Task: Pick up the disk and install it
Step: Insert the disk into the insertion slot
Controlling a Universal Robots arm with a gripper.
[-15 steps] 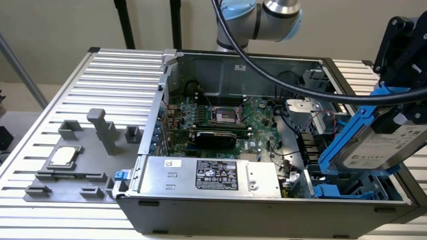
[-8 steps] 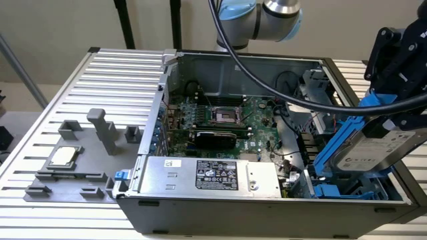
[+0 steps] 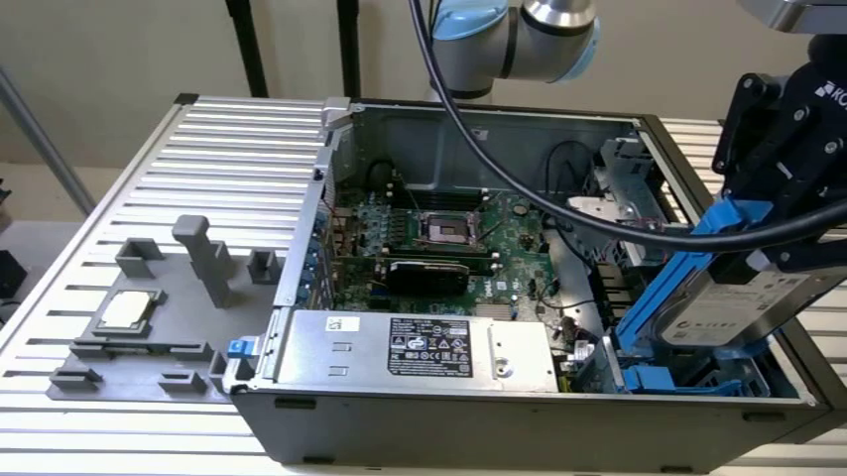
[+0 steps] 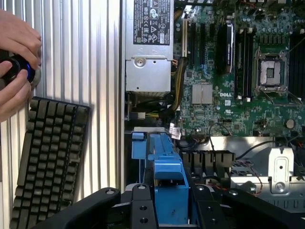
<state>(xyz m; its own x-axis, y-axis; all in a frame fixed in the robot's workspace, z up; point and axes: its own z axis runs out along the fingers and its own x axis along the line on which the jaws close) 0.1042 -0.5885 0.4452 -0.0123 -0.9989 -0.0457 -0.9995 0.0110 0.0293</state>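
At the exterior view's right, the black claw (image 3: 784, 243) is clamped on the disk (image 3: 736, 309), gripping it by the upper end of its bright blue carrier. The disk hangs tilted, its silver face and white label turned toward the camera. Its lower end reaches down inside the open computer case (image 3: 530, 416), in the lower right of that frame, just beside the blue drive bay (image 3: 662, 380) (whether the two touch I cannot tell).

In the middle of the case lies the green motherboard (image 3: 510, 233), and a grey power supply (image 3: 423, 347) with a black label sits along the near wall.

On the slatted metal worktop (image 3: 238, 139), at the exterior view's left and well apart from the case, a small square processor chip (image 3: 123, 310) rests on a grey fixture (image 3: 133, 347).

In the wrist view, black fingers (image 4: 143, 210) flank the blue carrier. A black keyboard (image 4: 47, 157) lies on the worktop beside the case, with a person's hand (image 4: 14, 93) near it on a small black knob (image 4: 18, 67).
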